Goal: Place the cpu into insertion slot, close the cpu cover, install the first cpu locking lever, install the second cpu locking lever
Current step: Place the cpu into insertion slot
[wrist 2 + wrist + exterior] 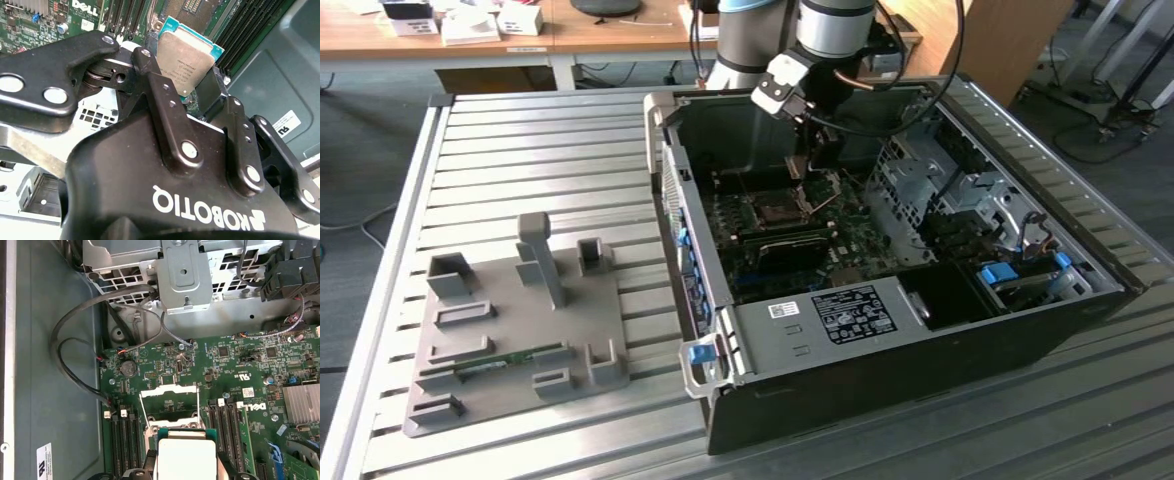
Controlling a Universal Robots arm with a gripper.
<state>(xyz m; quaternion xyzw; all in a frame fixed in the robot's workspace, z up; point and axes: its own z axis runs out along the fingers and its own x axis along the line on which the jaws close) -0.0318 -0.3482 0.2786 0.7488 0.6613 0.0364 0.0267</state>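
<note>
1. Silver-grey metal is facing the lens in the second wrist view. It is the top of the cpu (pixel 192 47), and the black fingers (pixel 150 70) are pressing on two opposite edges of it. The claw (pixel 184 70) is thus pinching the chip by its rim, which is leaving the top and the underside untouched.
2. The claw is hanging inside the open computer case (pixel 881 400). The case is lying on its side on the slatted aluminium surface (pixel 520 150), so the green motherboard (pixel 240 365) is facing up toward the arm.
3. In the first wrist view the cpu (pixel 185 457) is hovering above the board, near the insertion slot (pixel 172 416) but apart from it. The chip is not yet sitting in the recess.
4. The cpu cover (pixel 170 389) is standing swung up along one edge of the slot, which is leaving the dark socket open to receive the chip.
5. Black memory slots (pixel 227 435) are flanking the socket on both sides. By my judgement the chip is being carried roughly parallel to the board and squared with the frame, to keep its corners off them.
6. A grey fixture plate (pixel 507 320) is lying on the surface well apart from the case, on the exterior view's left.
</note>
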